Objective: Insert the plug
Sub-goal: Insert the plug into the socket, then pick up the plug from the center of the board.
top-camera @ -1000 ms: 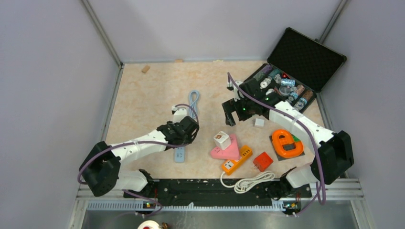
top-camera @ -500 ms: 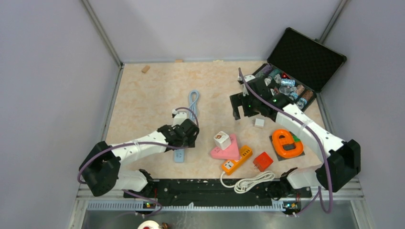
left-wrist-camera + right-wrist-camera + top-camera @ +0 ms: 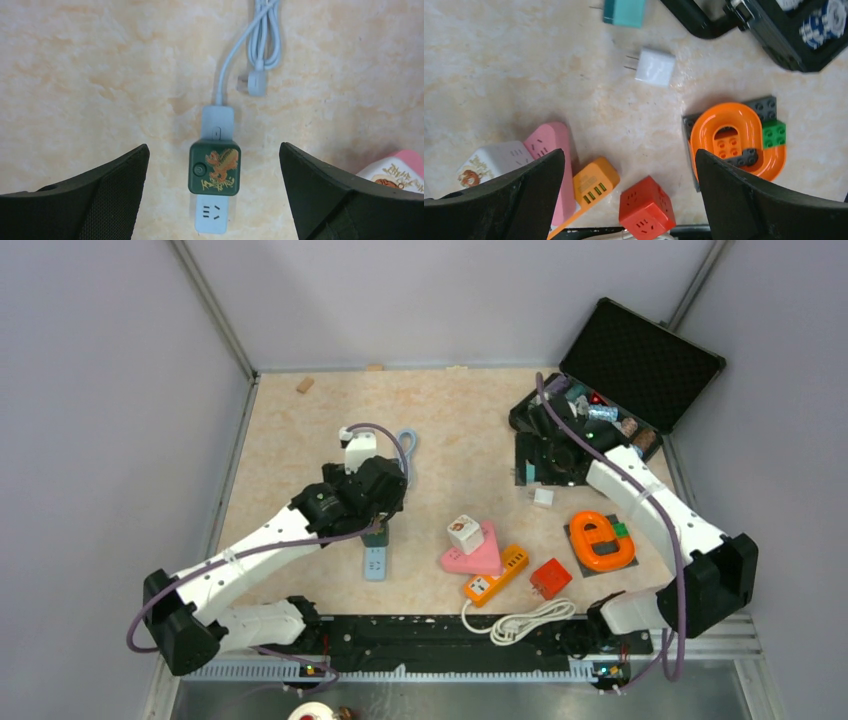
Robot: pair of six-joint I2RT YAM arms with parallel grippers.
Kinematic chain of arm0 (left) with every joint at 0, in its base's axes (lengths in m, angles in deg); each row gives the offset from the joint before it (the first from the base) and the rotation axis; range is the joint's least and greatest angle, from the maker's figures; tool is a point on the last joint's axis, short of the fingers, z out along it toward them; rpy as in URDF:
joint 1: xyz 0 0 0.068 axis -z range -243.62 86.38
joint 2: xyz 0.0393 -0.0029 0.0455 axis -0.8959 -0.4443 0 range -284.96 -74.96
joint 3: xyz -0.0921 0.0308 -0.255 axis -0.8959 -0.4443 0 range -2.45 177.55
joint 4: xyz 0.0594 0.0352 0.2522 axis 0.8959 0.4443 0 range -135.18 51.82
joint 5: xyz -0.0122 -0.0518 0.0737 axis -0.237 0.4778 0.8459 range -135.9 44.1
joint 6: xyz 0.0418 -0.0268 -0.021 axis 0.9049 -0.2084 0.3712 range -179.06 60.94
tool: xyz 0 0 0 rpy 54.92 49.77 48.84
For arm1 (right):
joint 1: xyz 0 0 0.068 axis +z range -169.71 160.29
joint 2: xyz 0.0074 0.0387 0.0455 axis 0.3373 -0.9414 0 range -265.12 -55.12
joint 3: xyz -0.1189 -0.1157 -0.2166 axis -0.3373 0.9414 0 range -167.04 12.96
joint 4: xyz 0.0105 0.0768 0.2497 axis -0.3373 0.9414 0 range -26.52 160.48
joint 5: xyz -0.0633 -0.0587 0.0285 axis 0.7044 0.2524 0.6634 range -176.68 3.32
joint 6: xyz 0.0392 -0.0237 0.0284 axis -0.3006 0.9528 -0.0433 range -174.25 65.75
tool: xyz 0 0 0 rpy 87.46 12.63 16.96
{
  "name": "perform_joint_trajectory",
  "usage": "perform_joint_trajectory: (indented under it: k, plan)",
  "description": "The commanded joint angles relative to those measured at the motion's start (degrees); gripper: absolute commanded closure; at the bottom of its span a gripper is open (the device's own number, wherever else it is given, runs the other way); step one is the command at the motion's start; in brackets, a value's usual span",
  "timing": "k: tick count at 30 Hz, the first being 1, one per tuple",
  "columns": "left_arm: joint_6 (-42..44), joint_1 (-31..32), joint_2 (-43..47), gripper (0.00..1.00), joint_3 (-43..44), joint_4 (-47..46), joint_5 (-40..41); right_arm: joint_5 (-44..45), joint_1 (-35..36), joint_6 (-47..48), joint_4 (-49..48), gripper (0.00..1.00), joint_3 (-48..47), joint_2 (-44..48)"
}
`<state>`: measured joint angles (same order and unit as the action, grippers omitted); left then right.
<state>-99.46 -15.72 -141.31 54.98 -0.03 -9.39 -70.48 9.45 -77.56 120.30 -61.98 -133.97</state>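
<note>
Left fingers (image 3: 100, 200): spread wide and empty, hanging either side of the green plug (image 3: 215, 167) and clear of it
Green plug: it sits pushed into the light blue power strip (image 3: 211, 217) at your left-centre, with one socket still free at the strip's end
Strip cable (image 3: 260, 35): looped on the worktop (image 3: 300, 450) just beyond the strip
Right fingers (image 3: 509, 195): wide open too, nothing between them, up above the worktop next to the black case (image 3: 640, 355)
Below your right fingers: white adapter (image 3: 654, 66) lying flat, teal plug (image 3: 625, 11) near it, pink strip (image 3: 556, 150), orange strip (image 3: 594, 182), red cube (image 3: 645, 210), orange brick piece (image 3: 734, 140)
Worktop: pale beige, marbled
Room: plain grey walls (image 3: 100, 390) on three sides, case lid open at the far right corner
</note>
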Motion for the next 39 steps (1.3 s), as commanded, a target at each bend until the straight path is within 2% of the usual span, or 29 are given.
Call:
perform_joint_trajectory:
  k: [1,7,10,13,16,19,26,35,37,39]
  plan:
    - [4.1,-0.1,2.7,0.01,3.8,2.0,8.3,-5.7,-6.7,-7.6,7.9,0.02,4.4,3.2]
    - [3.6,-1.6,5.2,0.01,5.0,0.5,11.9,-21.1,-16.3,-14.0,8.5,0.02,16.2,6.9]
    - [-7.9,-1.7,7.6,0.01,4.1,4.0,19.5,-24.3,-19.7,-14.6,7.8,0.03,20.7,7.5]
    - [-11.4,-1.8,13.6,0.01,-0.2,0.2,22.7,-25.6,-21.3,-13.9,7.5,0.03,22.6,6.4]
    - [-4.2,-2.0,19.9,0.01,-6.3,-11.9,20.8,-27.8,-21.3,-13.3,6.2,0.03,25.1,4.2]
    - [-1.8,-2.4,22.6,0.01,-8.5,-15.8,20.3,-29.6,-21.3,-12.6,5.8,0.05,27.4,1.1]
    - [8.2,-2.7,15.2,0.01,-0.7,-14.7,15.3,-30.0,-21.6,-13.0,6.6,0.06,30.5,1.5]
    - [12.2,-2.9,4.0,0.01,7.7,-16.9,3.7,-34.6,-21.6,-14.8,1.7,0.06,38.3,1.7]
    - [13.0,-3.1,2.6,0.01,9.8,-17.1,0.5,-35.0,-21.6,-16.7,0.1,0.1,38.3,2.2]
    - [13.0,-3.4,1.2,0.01,11.6,-16.9,-1.9,-34.6,-21.6,-18.1,-0.5,0.19,37.7,2.9]
